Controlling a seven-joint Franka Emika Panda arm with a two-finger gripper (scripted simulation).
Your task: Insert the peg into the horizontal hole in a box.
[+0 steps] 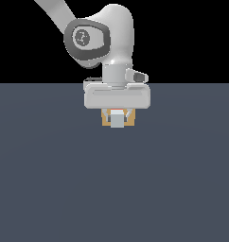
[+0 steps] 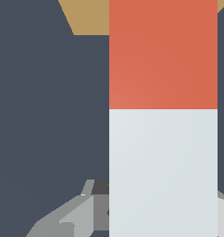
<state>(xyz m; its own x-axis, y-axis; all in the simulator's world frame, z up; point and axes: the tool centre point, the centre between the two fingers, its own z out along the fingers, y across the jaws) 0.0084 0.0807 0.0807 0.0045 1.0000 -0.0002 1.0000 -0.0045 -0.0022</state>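
- Looking from the exterior view, you see bare dark blue-grey table (image 1: pixel 114 189) nearest the camera, filling the foreground.
- Farther back, the pale grey-white end face of the peg (image 1: pixel 117 120) points toward you, held just under the white tool (image 1: pixel 117 113).
- You can see thin finger parts on either side of the peg's end, so the tool is closed onto the peg, gripping it by the pale portion.
- Directly behind the peg sits the tan box (image 1: pixel 106 120), showing only as tan edges on both sides of the peg and below the tool's body.
- The hole itself is hidden from you in both views; you cannot tell whether the peg tip has entered it.
- In the wrist view, the peg (image 2: pixel 163 139) runs lengthwise away from the grey fingers (image 2: pixel 72 217), pale section nearest the tool, red-orange end beyond.
- That red end reaches the box (image 2: pixel 88 16), overlapping its tan surface at the frame's far edge.
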